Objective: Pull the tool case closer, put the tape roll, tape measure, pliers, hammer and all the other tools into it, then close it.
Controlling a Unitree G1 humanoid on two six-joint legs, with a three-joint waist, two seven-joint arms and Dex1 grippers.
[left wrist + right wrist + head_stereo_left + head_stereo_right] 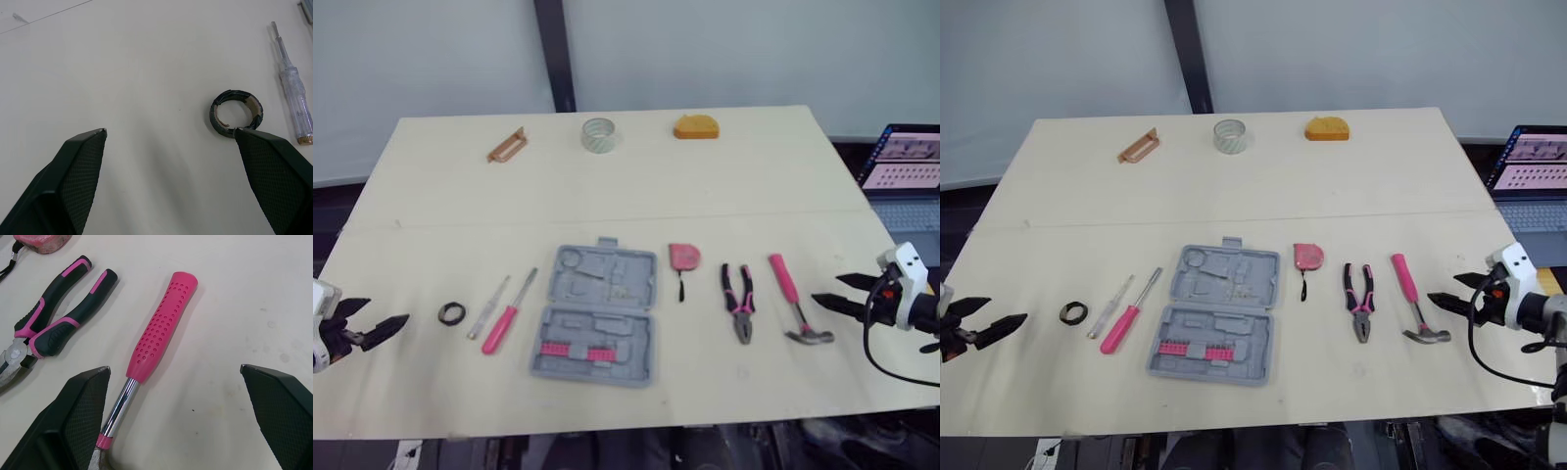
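Observation:
The grey tool case (597, 313) lies open and flat at the table's middle, with a row of pink bits in its near half. Left of it lie a pink-handled screwdriver (504, 321), a clear tester screwdriver (487, 308) and a small black tape roll (236, 112). To its right are a pink tape measure (684, 258), pink-and-black pliers (738, 299) and a pink-handled hammer (159, 328). My left gripper (382, 318) hovers open just left of the tape roll. My right gripper (827, 289) is open beside the hammer's head, holding nothing.
Along the table's far side sit a copper-coloured handle piece (506, 145), a clear tape roll (600, 134) and an orange object (695, 127). A laptop (906, 162) stands off the table's right edge. Bare tabletop stretches between the far row and the case.

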